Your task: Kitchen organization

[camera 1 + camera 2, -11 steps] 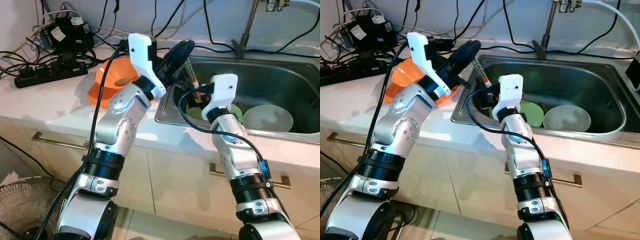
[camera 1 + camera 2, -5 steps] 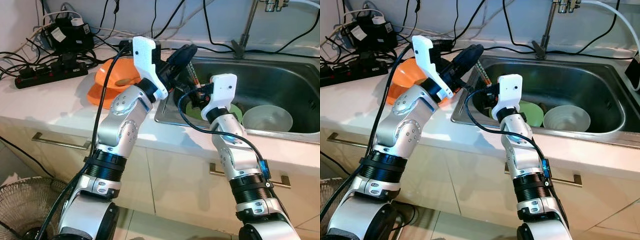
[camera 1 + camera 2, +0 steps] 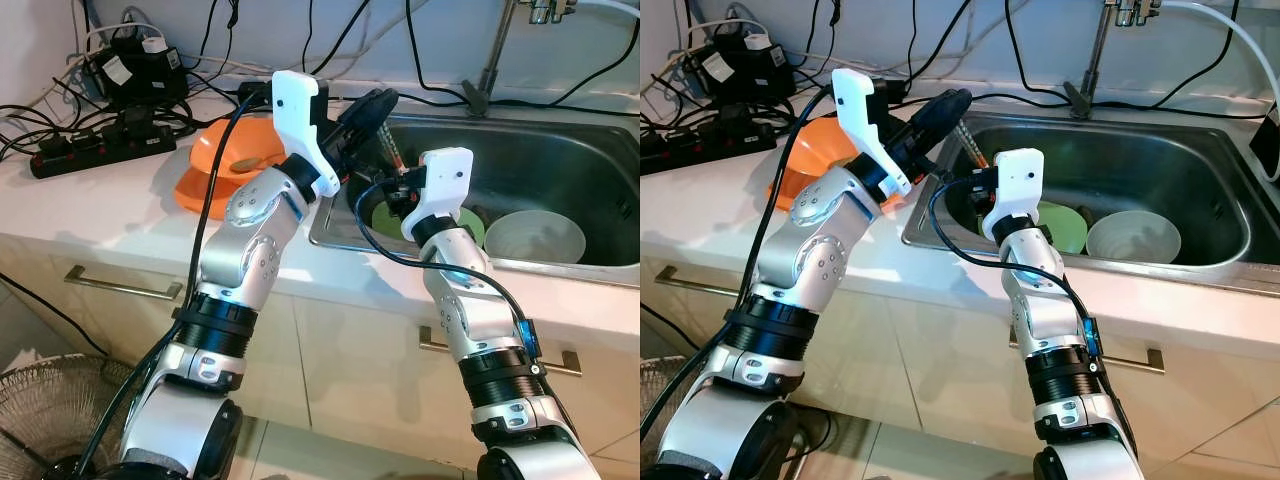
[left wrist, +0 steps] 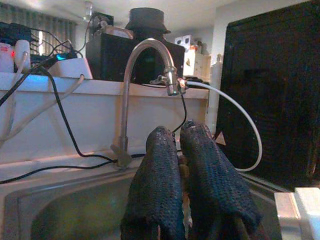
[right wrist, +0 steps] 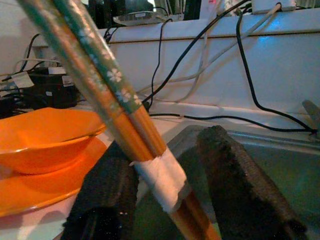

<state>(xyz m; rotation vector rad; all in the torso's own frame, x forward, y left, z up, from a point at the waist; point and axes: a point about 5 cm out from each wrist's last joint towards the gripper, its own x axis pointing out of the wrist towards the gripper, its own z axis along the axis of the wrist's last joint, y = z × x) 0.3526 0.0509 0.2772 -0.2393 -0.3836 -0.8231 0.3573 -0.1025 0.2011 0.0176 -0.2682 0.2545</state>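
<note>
A pair of orange and green chopsticks, taped together with white tape, slants down over the sink's left end. My left gripper is shut on their upper end, its black fingers pressed together. My right gripper is lower, inside the sink's left end. It stands open with the chopsticks passing between its fingers, resting against one of them. An orange bowl sits on an orange plate on the counter, left of the sink.
The steel sink holds a green plate and a white bowl. A faucet stands behind it. A power strip and tangled cables lie at the back left of the counter. A fan stands on the floor.
My left arm has carried the chopsticks a little to the right, further over the sink. The right arm has stayed where it was.
</note>
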